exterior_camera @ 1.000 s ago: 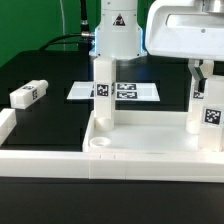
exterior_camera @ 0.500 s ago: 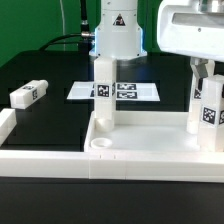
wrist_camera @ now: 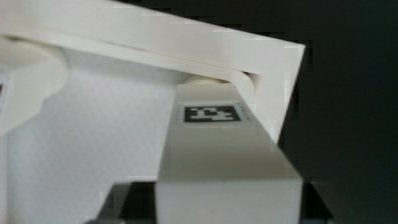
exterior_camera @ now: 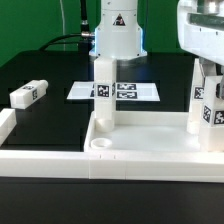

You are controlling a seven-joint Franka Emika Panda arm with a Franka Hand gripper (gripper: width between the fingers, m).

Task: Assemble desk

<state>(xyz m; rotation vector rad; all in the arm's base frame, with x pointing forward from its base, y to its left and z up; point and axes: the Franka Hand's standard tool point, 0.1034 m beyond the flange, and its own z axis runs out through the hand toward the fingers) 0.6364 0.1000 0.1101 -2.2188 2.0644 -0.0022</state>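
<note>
The desk top (exterior_camera: 150,160), a white tray with a raised rim, lies at the front of the black table. One leg (exterior_camera: 102,95) stands upright in its far-left corner, and the near-left socket (exterior_camera: 100,145) is bare. My gripper (exterior_camera: 205,75) is shut on a second tagged leg (exterior_camera: 212,112), which stands upright at the tray's right end. In the wrist view this leg (wrist_camera: 222,150) runs from between my gripper's (wrist_camera: 221,203) fingers down to a corner of the tray (wrist_camera: 196,45). A third leg (exterior_camera: 28,94) lies loose on the table at the exterior view's left.
The marker board (exterior_camera: 113,91) lies flat behind the tray, in front of the arm's white base (exterior_camera: 117,35). A plain white rail (exterior_camera: 8,125) borders the table at the exterior view's left.
My gripper's body has turned in place while staying shut on the leg. The leg stays upright in the same spot and has clearly turned.
</note>
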